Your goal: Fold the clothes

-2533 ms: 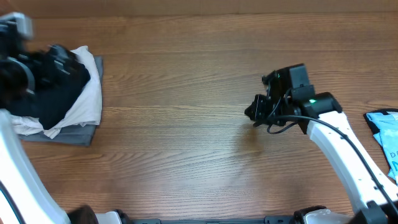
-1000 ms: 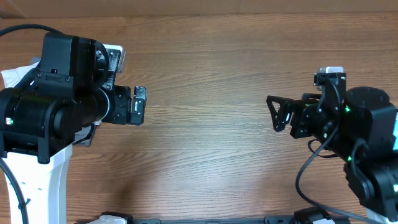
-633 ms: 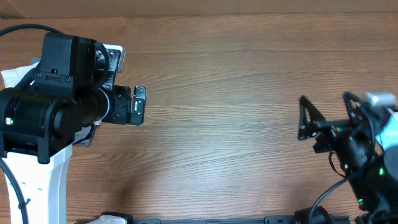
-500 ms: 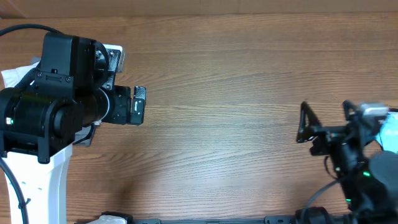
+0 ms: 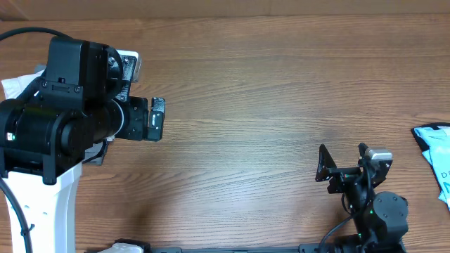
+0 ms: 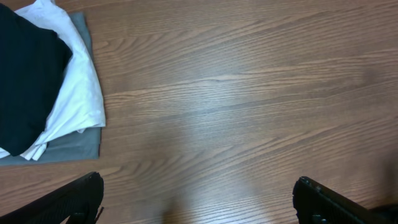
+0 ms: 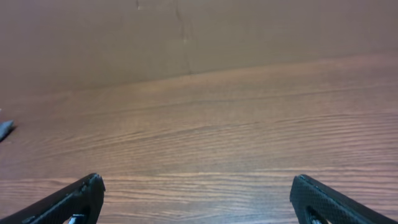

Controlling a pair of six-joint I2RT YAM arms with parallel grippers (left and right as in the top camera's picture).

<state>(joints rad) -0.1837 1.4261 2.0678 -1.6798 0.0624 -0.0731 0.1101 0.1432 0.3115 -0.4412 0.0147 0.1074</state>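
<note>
The clothes, a black T-shirt (image 6: 28, 74), lie bunched at the far left of the left wrist view, on top of a white garment (image 6: 78, 99) and a grey folded one (image 6: 74, 144). In the overhead view the left arm covers that pile; only a white corner (image 5: 13, 88) and a grey corner show. My left gripper (image 5: 155, 119) (image 6: 199, 194) hangs open above bare wood, to the right of the pile, with nothing between its fingers. My right gripper (image 5: 343, 160) (image 7: 198, 190) stands open and empty near the table's front right edge, over bare wood.
A light blue printed item (image 5: 436, 151) lies at the right edge of the wooden table (image 5: 246, 84). A brown wall (image 7: 199, 31) rises behind the table's far edge in the right wrist view. A grey tip (image 7: 5, 128) shows at that view's left edge.
My right arm has drawn back from the right middle of the table to the front edge, uncovering the light blue item. The left arm has not moved in the last second.
</note>
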